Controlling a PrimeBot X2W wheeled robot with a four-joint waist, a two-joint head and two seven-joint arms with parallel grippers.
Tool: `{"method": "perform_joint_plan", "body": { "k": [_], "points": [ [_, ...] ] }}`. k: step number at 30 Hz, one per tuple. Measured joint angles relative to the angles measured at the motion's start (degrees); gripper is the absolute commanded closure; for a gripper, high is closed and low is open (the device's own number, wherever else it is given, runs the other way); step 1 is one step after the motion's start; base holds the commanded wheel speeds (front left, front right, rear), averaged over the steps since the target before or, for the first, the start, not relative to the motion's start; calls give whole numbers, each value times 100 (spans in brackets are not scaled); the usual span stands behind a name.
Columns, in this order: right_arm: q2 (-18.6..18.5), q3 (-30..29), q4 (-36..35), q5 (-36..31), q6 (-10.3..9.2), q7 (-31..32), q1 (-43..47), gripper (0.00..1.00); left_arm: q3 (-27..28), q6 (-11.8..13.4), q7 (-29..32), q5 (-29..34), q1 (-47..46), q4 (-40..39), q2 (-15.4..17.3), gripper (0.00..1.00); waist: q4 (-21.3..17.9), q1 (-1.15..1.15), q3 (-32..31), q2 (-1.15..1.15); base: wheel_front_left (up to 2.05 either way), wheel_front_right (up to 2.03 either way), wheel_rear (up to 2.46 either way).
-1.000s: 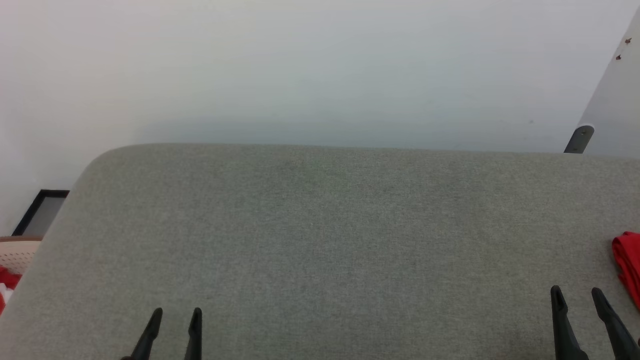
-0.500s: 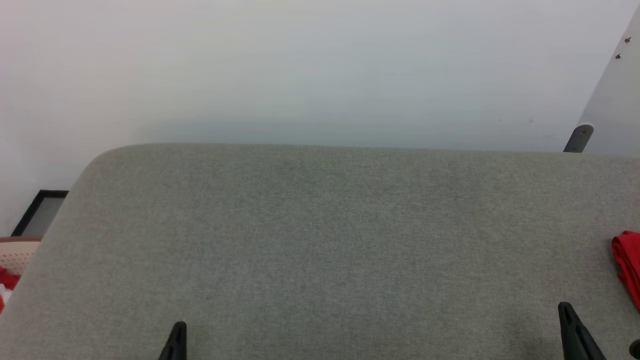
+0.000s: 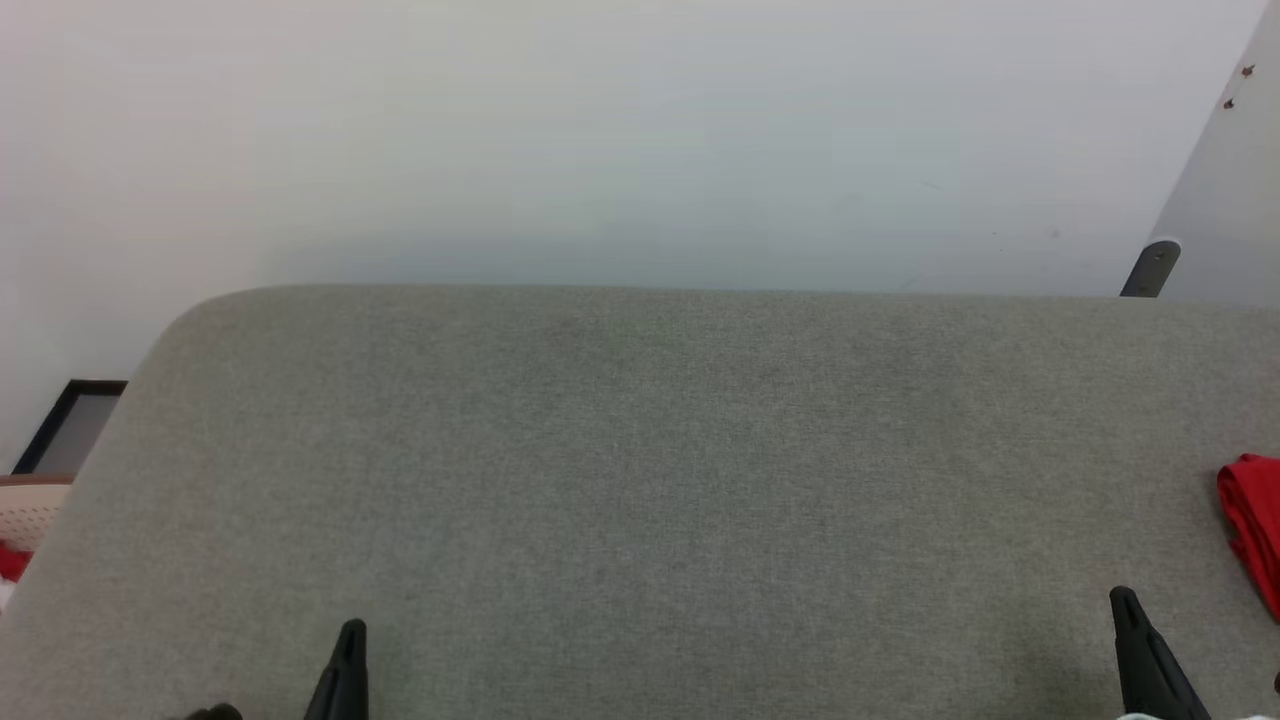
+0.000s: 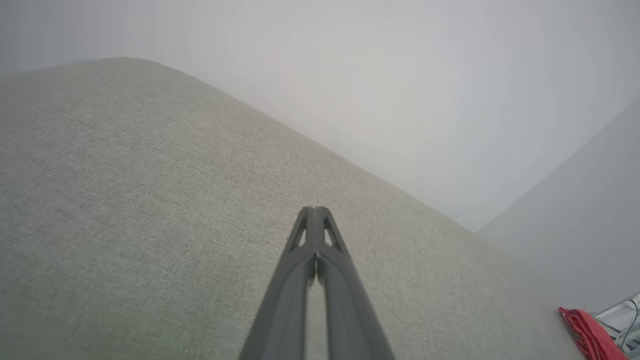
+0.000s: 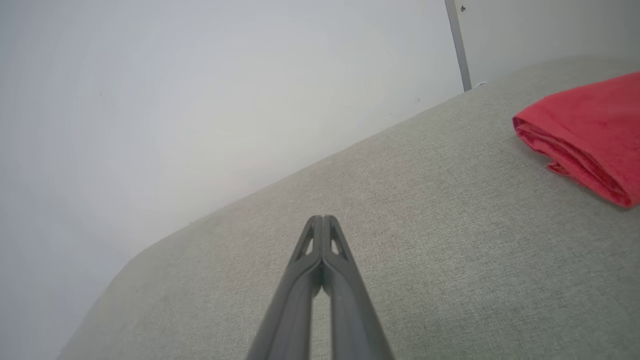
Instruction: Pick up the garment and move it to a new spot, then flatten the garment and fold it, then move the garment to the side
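The garment (image 3: 1252,525) lies folded, a red bundle at the right edge of the grey fabric-covered table (image 3: 640,450). It lies to the right of my right gripper (image 3: 1125,605) in the head view. The right wrist view has the garment (image 5: 585,135) at upper right, apart from the fingertips. My right gripper (image 5: 323,220) is shut with nothing in it. My left gripper (image 3: 350,635) is at the lower left over bare table, also shut and empty. In the left wrist view my left gripper (image 4: 314,211) points across the table, and the garment (image 4: 590,334) shows far right.
A white wall stands behind the table. A pale basket (image 3: 25,510) with red cloth sits off the table's left edge, next to a dark-framed panel (image 3: 70,425). A grey post (image 3: 1150,268) rises at the far right corner.
Both grippers have gone from open to shut, with nothing in them. The head view has shifted slightly.
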Motion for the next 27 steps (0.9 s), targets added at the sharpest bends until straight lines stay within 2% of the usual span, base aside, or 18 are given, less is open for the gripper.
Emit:
{"method": "perform_joint_plan", "body": {
  "k": [27],
  "points": [
    [3,5,503,2054,-1,256,-546,100,132,0,542,-2029,-528,241,-85,100,-107,0,80,0,0,0,0]
  ]
}}
